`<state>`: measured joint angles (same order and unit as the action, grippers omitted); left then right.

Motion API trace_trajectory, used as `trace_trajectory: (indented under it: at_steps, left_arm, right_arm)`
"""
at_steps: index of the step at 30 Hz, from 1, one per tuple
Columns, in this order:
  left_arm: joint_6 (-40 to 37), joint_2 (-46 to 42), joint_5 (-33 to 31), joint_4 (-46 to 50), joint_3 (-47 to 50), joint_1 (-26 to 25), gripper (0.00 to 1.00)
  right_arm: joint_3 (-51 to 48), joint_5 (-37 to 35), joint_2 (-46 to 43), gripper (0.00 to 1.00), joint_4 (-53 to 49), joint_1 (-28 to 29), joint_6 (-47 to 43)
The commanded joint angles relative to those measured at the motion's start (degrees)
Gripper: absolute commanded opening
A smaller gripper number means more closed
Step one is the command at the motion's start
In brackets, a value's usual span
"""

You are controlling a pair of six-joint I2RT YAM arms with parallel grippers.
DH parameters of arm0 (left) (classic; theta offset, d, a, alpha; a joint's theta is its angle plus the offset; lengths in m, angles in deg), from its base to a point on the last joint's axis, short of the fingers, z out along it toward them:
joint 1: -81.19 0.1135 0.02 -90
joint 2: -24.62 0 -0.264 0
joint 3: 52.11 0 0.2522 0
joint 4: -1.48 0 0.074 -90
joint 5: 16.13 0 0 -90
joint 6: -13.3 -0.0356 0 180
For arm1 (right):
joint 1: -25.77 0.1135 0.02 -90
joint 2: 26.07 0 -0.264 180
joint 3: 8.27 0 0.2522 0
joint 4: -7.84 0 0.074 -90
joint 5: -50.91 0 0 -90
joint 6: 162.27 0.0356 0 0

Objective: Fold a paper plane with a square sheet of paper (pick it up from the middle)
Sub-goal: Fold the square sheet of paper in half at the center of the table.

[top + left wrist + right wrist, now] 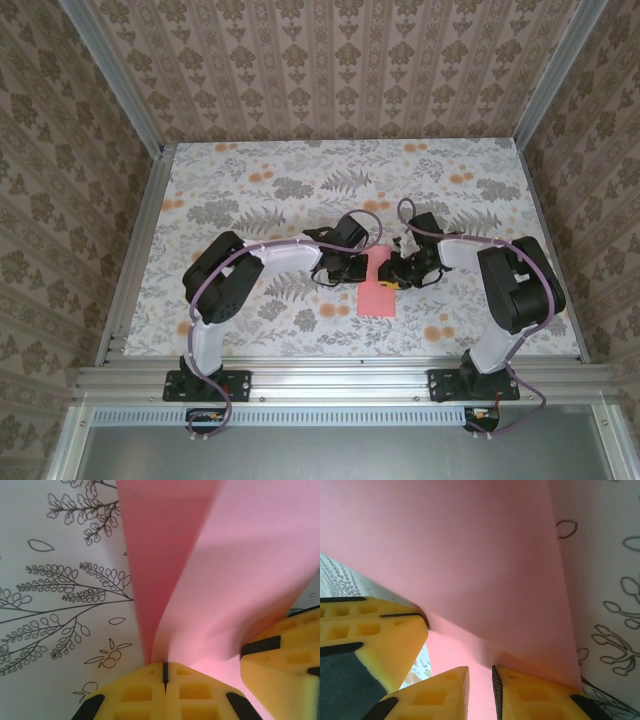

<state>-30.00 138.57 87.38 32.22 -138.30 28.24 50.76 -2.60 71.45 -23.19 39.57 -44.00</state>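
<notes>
Two robot arms meet at mid-table over a salmon-pink sheet of paper (376, 298), thin, matte and plain, which lies on a tablecloth (250, 190) printed with grey ferns and small orange flowers. From above, the sheet reads as a narrow, upright strip, its near end flat on the cloth and its far end lifted between the two pincers. The left gripper (362, 266) has its blocky yellow fingers pressed fully together, only a thin dark seam between them in the left wrist view (165, 667). It pinches the paper at a crease, from which two smooth pink flaps fan upward and apart. The right gripper (393, 278) stands just beside it, one yellow, waffle-moulded finger (285, 650) touching the right-hand flap. In the right wrist view, that gripper (480, 672) shows its jaws narrowly parted. Pink paper fills the slot between them, and a sharp fold line runs down to the inner edge of its right finger; whether it actually bears on the sheet cannot be told. Damask-patterned wallpaper (330, 60) lines the walls, and an aluminium rail (340, 378) edges the table.
</notes>
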Motion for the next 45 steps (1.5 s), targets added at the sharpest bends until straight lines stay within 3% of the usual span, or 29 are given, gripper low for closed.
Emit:
trace_trajectory:
  at_steps: [1,9,15,20,30,45]
  left_arm:
    - [-1.2,1.8,-1.3,3.7,-0.1,-0.5,0.04]
    - [-1.3,1.7,-1.5,3.9,0.0,-0.6,0.03]
    - [-1.4,1.9,-1.3,3.9,-0.1,-0.6,0.03]
    - [-1.4,1.8,-1.3,4.0,-0.1,-0.6,0.03]
    - [-1.4,2.0,-1.5,4.4,-0.4,-0.6,0.03]
    - [-1.3,1.9,-1.4,4.4,-0.4,-0.6,0.03]
  right_arm:
    - [-0.4,-1.3,1.3,0.24,0.2,-0.2,-1.3]
    - [0.3,5.5,-5.9,0.25,3.0,-2.7,0.6]
    - [1.0,4.6,0.1,0.24,3.3,-3.8,-1.2]
    - [0.6,-0.2,4.5,0.24,1.4,-3.9,-2.6]
    - [5.0,5.8,-2.5,0.25,-0.3,-4.3,-1.6]
    - [6.7,0.1,7.9,0.25,-1.6,-5.4,-4.7]
